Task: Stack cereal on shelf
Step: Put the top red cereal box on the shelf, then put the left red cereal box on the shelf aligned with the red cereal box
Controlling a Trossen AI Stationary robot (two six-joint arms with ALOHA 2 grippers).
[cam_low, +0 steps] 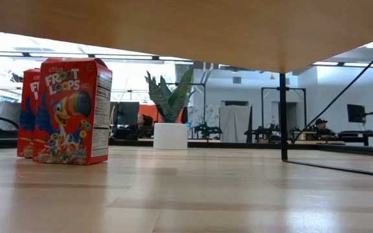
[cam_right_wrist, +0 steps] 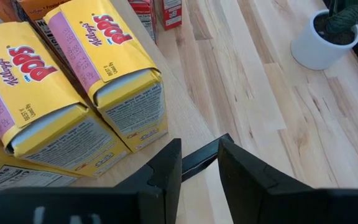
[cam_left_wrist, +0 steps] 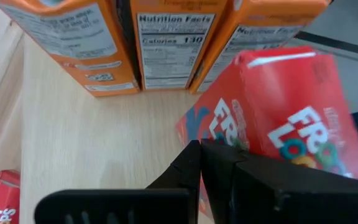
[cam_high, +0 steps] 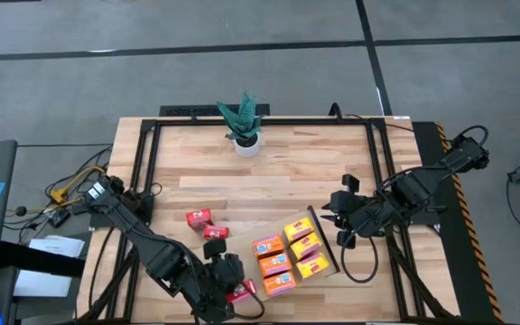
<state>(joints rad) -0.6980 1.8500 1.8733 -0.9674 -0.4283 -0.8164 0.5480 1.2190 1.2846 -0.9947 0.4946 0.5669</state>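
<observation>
You have six cereal boxes on the shelf [cam_high: 329, 246], packed touching in two rows: three orange [cam_high: 273, 264] on the left-arm side, three yellow [cam_high: 303, 245] beside them. The light-wood shelf lies tilted near the table's front edge. Two red boxes [cam_high: 206, 224] stand upright just beside each other on the table, behind the shelf's left part. A further red box [cam_left_wrist: 291, 112] is still in your left gripper at the orange row's front end.

Two red cereal boxes [cam_low: 67, 111] stand upright on the tabletop [cam_low: 193, 194] (one just behind the other), a potted plant [cam_low: 169, 113] farther back, beneath an overhanging wooden board [cam_low: 193, 29].
</observation>
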